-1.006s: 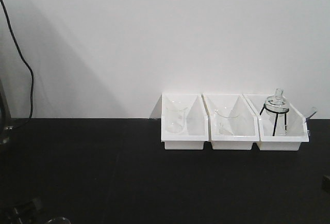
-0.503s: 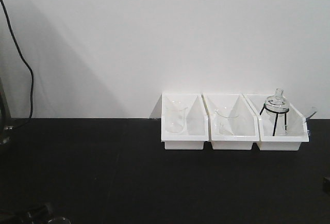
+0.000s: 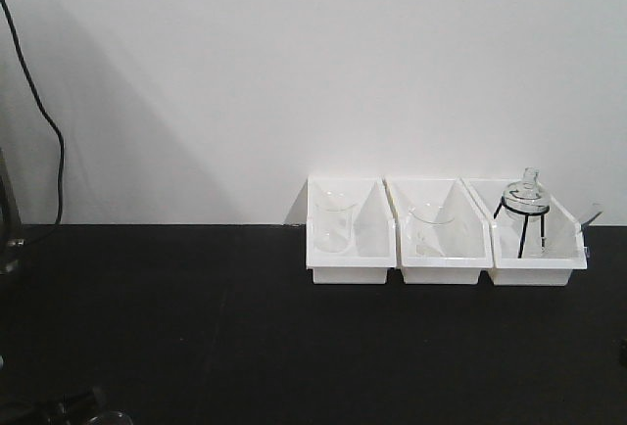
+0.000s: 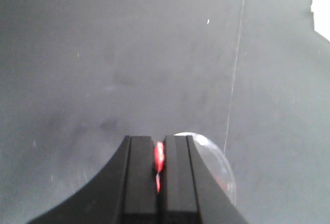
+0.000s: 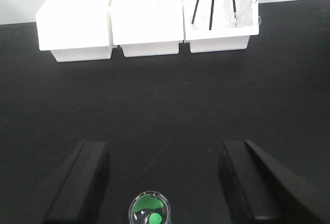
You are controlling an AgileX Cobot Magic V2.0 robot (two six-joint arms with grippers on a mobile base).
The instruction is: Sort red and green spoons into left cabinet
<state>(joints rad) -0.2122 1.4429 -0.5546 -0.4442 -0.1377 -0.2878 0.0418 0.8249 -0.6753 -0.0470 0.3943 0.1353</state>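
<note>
Your left tool: clamped around 1 red spoon. Your right tool: spread wide, with 1 green spoon inside a glass centred in the gap, touching neither side.

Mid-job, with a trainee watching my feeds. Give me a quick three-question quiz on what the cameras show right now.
1. Fill in: the black tripod stands in the ____ white bin of the three.
2. True or false: the left pincer is shut on the red spoon.
3. Where is the green spoon? A) in a white bin B) in the glass vessel seen under the open right pincer C) in the left pincer

Key: 1 rightmost; 2 true; 3 B.
</note>
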